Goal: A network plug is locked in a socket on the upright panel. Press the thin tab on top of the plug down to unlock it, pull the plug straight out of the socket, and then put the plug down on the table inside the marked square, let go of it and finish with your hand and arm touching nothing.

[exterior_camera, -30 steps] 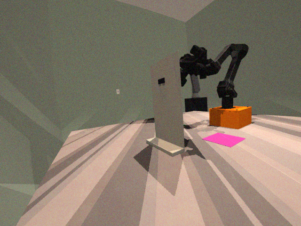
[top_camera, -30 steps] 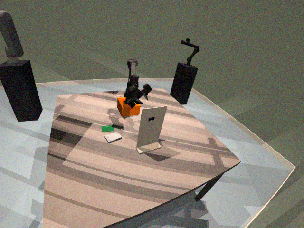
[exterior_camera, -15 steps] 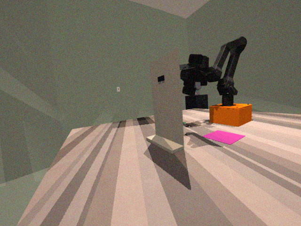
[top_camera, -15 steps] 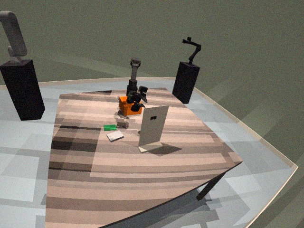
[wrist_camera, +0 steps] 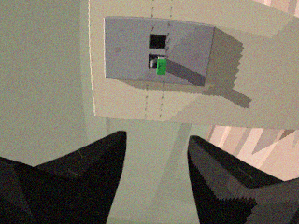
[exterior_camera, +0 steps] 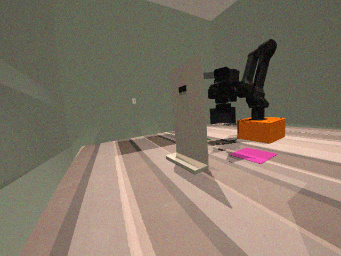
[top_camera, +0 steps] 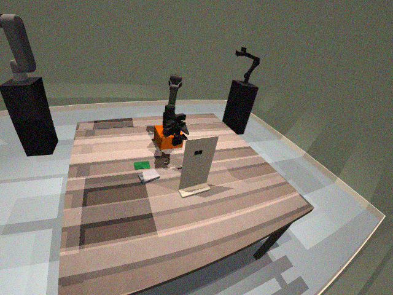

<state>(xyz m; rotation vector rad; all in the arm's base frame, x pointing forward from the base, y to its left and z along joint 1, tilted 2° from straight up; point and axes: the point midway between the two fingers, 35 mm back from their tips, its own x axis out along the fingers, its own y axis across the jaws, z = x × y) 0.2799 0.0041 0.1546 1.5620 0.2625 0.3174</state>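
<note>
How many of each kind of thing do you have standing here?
Robot arms: 3
Black pedestals: 2
Orange base block: 1
Upright panel: 1
Flat patches: 3
Total: 10

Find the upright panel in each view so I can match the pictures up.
Top: the upright panel stands just right of centre, in front of the orange base.
Exterior: centre, just left of the black arm.
Wrist: upper half, carrying the green plug.
Shared landmark: the black arm, behind the panel in two views; its fingers fill the wrist view's bottom.
</note>
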